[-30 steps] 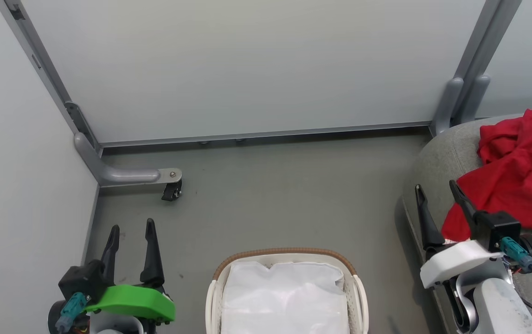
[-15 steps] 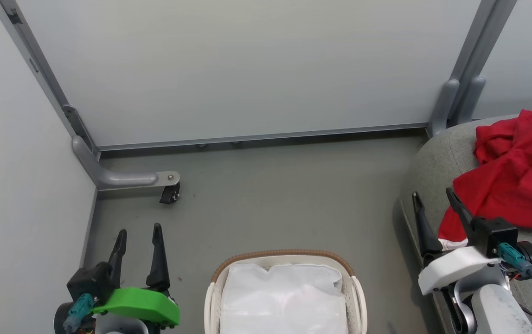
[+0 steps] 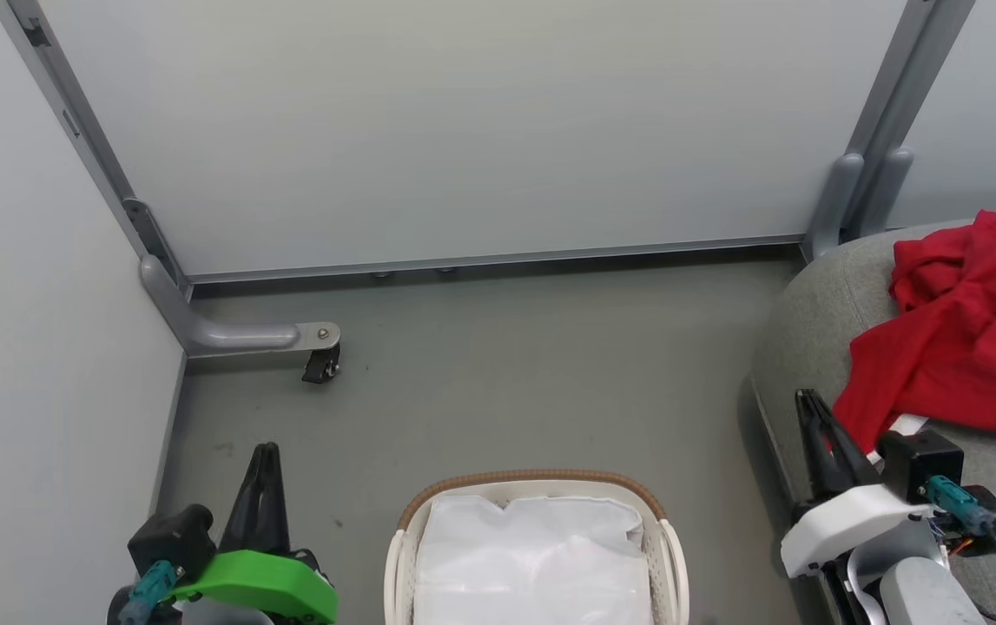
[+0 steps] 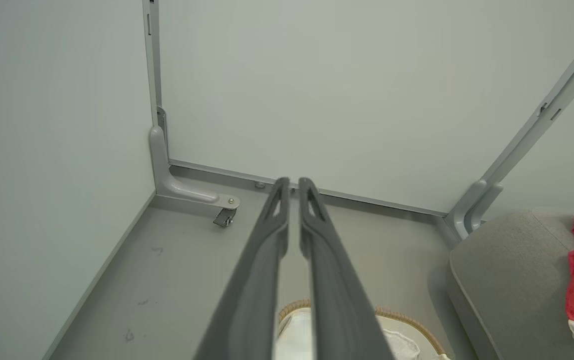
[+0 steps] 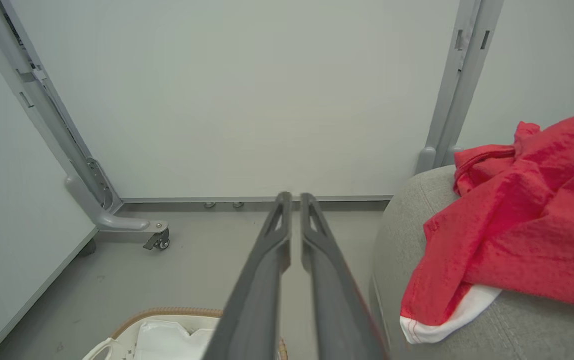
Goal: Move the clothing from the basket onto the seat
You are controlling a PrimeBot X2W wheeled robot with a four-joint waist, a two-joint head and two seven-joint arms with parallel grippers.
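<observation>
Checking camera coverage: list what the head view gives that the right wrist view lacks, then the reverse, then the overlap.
Head view adds the left gripper, shut, on its green mount. Right wrist view adds the full white hem of the clothing. Both show the red clothing heaped on the seat, the basket with its white liner, and the caster.

— Is the whole basket (image 3: 536,476) in view?
— No, the bottom edge cuts off its near end.
— And the clothing (image 3: 966,347)?
— Cut off at the right, like the seat (image 3: 810,343) under it.
</observation>
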